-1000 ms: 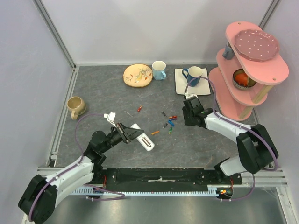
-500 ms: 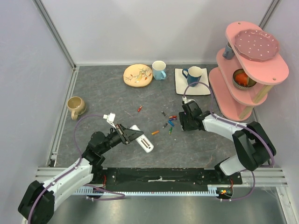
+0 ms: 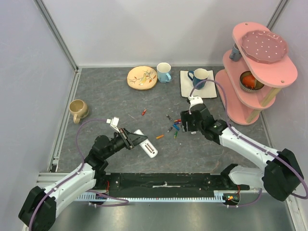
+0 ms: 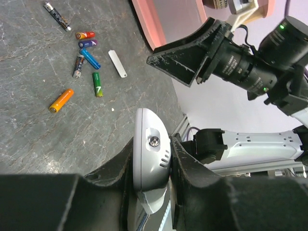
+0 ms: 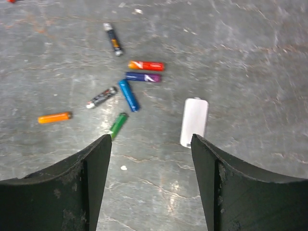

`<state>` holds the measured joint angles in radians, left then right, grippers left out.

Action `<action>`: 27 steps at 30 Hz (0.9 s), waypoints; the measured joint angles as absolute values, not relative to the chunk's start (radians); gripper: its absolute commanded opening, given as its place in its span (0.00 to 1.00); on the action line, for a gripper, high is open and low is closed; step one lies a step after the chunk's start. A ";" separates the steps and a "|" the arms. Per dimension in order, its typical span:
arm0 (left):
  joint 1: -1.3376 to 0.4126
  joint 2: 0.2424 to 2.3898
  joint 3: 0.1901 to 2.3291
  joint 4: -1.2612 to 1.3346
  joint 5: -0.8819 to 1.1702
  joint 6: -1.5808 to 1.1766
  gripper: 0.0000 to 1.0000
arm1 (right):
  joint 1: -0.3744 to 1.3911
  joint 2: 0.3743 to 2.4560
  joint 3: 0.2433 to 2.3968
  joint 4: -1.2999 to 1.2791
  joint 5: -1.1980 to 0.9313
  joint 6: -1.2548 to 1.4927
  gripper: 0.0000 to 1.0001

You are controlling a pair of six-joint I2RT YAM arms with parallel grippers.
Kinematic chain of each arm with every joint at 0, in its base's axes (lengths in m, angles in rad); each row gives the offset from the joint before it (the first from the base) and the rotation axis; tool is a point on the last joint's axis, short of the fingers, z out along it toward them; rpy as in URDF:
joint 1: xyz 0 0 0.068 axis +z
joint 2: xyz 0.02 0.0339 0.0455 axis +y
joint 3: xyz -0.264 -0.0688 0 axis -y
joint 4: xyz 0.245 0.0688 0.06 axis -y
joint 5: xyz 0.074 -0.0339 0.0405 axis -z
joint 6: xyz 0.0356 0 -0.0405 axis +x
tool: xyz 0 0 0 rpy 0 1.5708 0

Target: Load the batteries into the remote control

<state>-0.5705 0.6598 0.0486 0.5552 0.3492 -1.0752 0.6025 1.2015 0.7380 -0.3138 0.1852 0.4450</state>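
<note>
My left gripper (image 3: 134, 138) is shut on the white remote control (image 3: 147, 143) and holds it tilted above the table; in the left wrist view the fingers (image 4: 185, 163) clamp its rounded end (image 4: 150, 159). The batteries (image 3: 174, 127) lie loose at mid-table: red (image 5: 146, 65), purple (image 5: 142, 77), blue (image 5: 128, 95), dark grey (image 5: 101, 96), green (image 5: 118, 124) and orange (image 5: 54, 117). A small white cover (image 5: 194, 121) lies beside them. My right gripper (image 3: 184, 124) is open and empty, hovering just above and near the batteries (image 5: 151, 144).
One red battery (image 3: 143, 112) lies apart to the left. At the back stand a patterned plate (image 3: 142, 77), a light blue mug (image 3: 164, 72) and a dark blue mug (image 3: 198, 77) on a white napkin. A beige mug (image 3: 78, 110) is far left, a pink shelf (image 3: 255, 72) far right.
My right gripper has moved left toward the cluster of batteries, its elbow swinging out. The left arm and the remote have not moved.
</note>
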 measured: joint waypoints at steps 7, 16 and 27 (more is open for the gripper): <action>-0.570 0.690 0.049 0.565 0.349 -1.081 0.02 | 0.800 1.237 0.751 -0.261 0.283 0.411 0.77; -0.569 0.757 0.047 0.698 0.351 -1.163 0.02 | 0.757 1.253 0.702 -0.135 0.303 0.500 0.88; -0.569 0.557 0.045 0.659 0.370 -1.114 0.02 | 0.758 1.368 0.728 -0.134 0.209 0.492 0.73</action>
